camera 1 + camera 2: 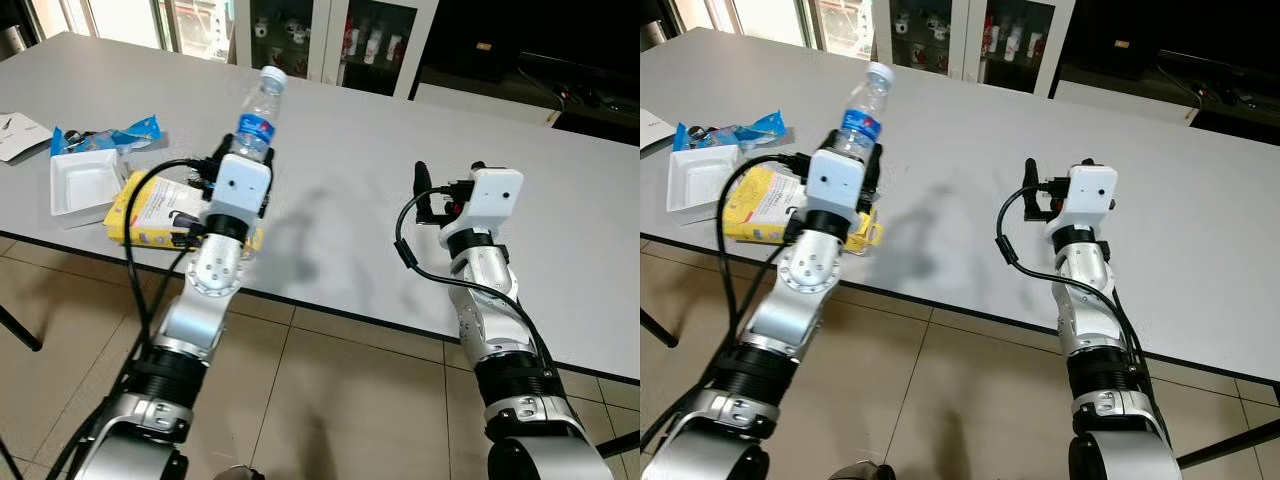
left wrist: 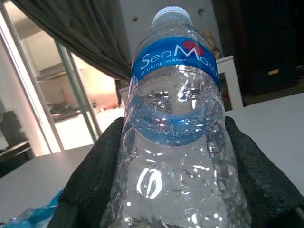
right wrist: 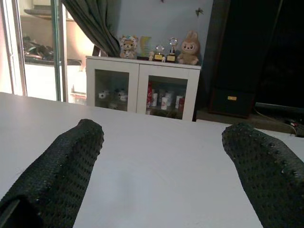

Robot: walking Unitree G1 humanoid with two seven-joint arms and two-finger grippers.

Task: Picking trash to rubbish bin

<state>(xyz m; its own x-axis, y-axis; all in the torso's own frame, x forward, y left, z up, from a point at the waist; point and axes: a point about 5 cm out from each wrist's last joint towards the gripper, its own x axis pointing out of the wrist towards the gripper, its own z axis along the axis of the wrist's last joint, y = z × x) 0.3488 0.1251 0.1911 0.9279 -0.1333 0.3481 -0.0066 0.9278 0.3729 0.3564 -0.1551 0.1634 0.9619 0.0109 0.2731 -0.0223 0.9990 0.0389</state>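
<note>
Clamped in the left gripper: clear plastic bottle, lifted, upper left of frame. Right gripper spread wide, holding nothing, centre right. Left on the table: yellow packet, white tray, blue wrapper. Likely 1 item picked, none binned.

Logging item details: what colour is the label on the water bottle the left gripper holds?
Blue with white lettering; the water bottle label shows best in the left wrist view.
</note>
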